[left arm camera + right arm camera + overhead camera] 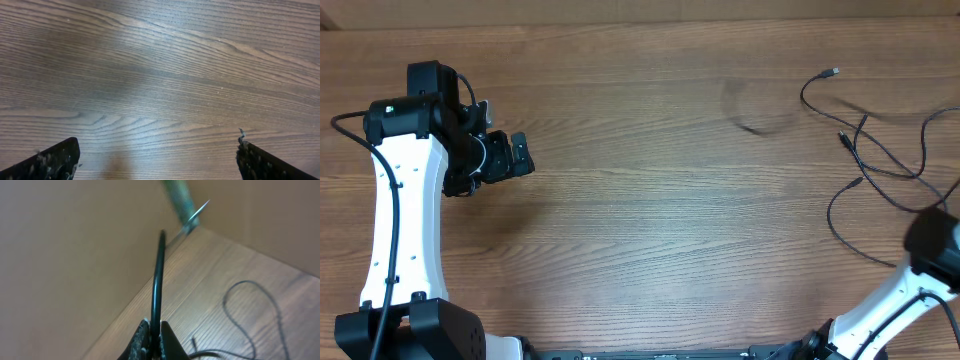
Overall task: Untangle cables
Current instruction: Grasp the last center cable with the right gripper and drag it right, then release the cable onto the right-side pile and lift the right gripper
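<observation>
Several thin black cables (880, 160) lie looped across each other on the wooden table at the far right. One end has a silver plug (834, 72). My right gripper (155, 329) is shut on one black cable (159, 275), which rises straight up out of the jaws. Another cable loop (250, 284) lies on the table beyond it. In the overhead view the right gripper is out of frame past the right edge, its wrist (935, 240) at the cables' near edge. My left gripper (526, 155) is open and empty at the far left, over bare wood (157, 150), far from the cables.
The left arm (400, 200) runs along the table's left side. The right arm (880, 310) comes up from the bottom right corner. In the right wrist view a beige wall (75, 255) stands at the table's edge, and a blurred green, silver-tipped thing (187, 210) shows above the held cable.
</observation>
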You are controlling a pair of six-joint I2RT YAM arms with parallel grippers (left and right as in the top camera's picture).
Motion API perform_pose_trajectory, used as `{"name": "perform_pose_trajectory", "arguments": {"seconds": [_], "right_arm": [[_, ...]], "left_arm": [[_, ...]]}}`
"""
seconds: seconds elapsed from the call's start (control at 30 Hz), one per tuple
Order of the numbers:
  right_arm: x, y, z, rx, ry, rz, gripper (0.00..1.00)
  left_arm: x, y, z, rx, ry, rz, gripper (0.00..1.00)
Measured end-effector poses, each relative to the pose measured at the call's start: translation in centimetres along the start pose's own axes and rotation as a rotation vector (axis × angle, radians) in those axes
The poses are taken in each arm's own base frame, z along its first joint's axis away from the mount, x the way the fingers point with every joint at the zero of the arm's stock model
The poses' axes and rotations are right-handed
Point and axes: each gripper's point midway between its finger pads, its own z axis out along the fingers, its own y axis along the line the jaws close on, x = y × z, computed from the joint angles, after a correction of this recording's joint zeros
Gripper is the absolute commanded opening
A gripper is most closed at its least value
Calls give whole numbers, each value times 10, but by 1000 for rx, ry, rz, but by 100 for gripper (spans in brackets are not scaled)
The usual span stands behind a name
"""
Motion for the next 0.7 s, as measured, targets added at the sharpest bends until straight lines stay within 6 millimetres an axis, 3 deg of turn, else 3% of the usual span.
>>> {"name": "perform_pose_trajectory", "arguments": {"seconds": [0.1, 0.23, 0.47, 0.5, 0.57, 0.6, 0.7], "right_arm": [[-5, -16, -1, 15, 3, 32, 4], [8, -11, 0, 0, 56, 14, 4], [66, 4, 24, -9, 275, -94, 10], [76, 5, 31, -2, 313, -110, 15], [95, 3, 43, 24, 377, -136, 60], [103, 1, 49, 36, 407, -146, 70], [124, -11, 64, 83, 487, -157, 83]], "left_arm": [[0, 0, 0, 0, 0, -11, 100], [0, 0, 0, 0, 0, -18, 100], [0, 0, 0, 0, 0, -18, 100], [0, 0, 0, 0, 0, -18, 100], [0, 0, 0, 0, 0, -18, 100], [0, 0, 0, 0, 0, -18, 100], [1, 0, 0, 0, 2, -18, 100]]}}
